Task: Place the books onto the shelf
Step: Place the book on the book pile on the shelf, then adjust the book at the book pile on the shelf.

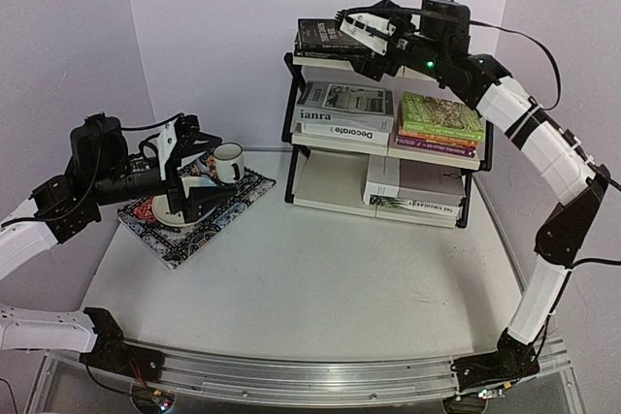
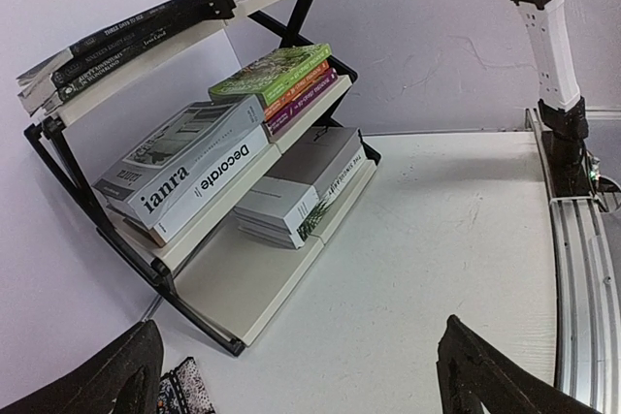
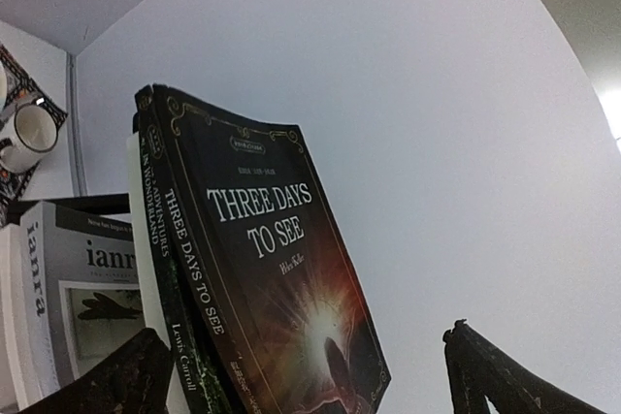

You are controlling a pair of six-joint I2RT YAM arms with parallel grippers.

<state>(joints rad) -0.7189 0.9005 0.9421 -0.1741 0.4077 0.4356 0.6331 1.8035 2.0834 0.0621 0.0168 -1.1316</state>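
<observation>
Right gripper point(image 1: 351, 30) point(image 3: 306, 336): spread wide and pinching nothing. Fingers point(image 3: 485, 375) parted to either side of the dark "Three Days to See" paperback point(image 3: 277, 269), with a sliver of wall showing between the cover's edge and one finger. Hangs at the left half of the top tier of the shelf point(image 1: 288, 128).

"Three Days to See" paperback: lying flat on that top tier, uppermost of a short stack of dark novels point(image 1: 320, 38) point(image 2: 107, 55), spines readable from the left wrist view.

One tier down, left half of the shelf: grey-white "ianra" book point(image 1: 344, 104) point(image 2: 179, 157) resting on the "Decorate" book point(image 1: 342, 133). Right half of the same tier: green book point(image 1: 442, 115) point(image 2: 272, 70) on top of a few orange and purple paperbacks point(image 1: 437, 143).

Bottom tier, right half of the shelf: pale grey book point(image 1: 417, 181) point(image 2: 301, 176) stacked over a white palm-leaf book point(image 1: 417, 208).

Left gripper point(image 1: 194, 157) point(image 2: 301, 327): likewise spread wide, nothing between the fingers. Sits well to the left of the shelf, low over the patterned placemat point(image 1: 209, 230) and just beside the white mug point(image 1: 229, 162).

Placemat: flat on the table point(image 1: 310, 288), left of the shelf and apart from it, carrying the mug and a white plate point(image 1: 155, 210).
</observation>
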